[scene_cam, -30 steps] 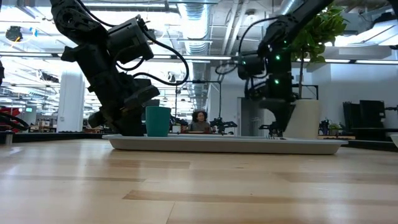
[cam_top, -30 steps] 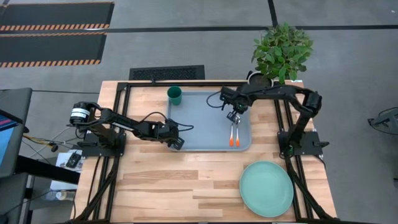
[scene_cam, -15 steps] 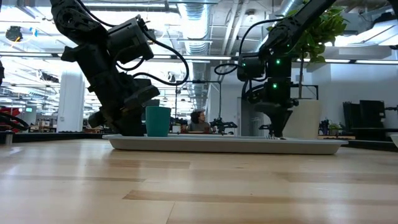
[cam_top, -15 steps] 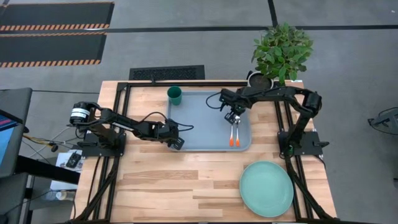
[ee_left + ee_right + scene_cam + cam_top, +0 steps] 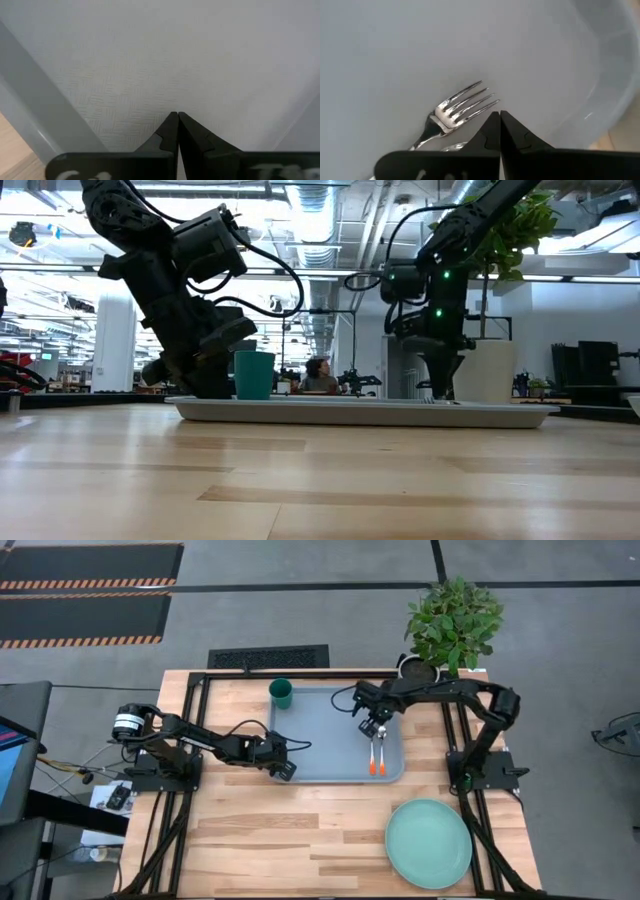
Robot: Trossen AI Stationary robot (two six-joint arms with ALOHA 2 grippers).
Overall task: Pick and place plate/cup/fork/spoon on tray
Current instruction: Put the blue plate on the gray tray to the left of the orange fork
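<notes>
High view, taking the tray as landmark: over the last second the right arm has shifted a little toward the tray's left side. Its gripper now hangs just above the utensil heads with fingers pressed together and empty, as the right wrist view confirms. That reads as a finished release, so the cutlery step looks done.

By size, the plate is the one task thing off the tray. It lies on the bare wood well clear of the tray's near right corner, and is probably next. The cup stands upright in the tray's far left corner. The fork and spoon lie side by side along the tray's right edge, orange handles toward the near rim.

The left gripper sits low at the tray's near left edge, fingers closed on nothing, unmoved.

A potted plant stands beyond the tray's far right corner, close to the right arm's elbow. Nothing lies between tray and plate, though the middle needs to take the plate without crowding the cutlery.
</notes>
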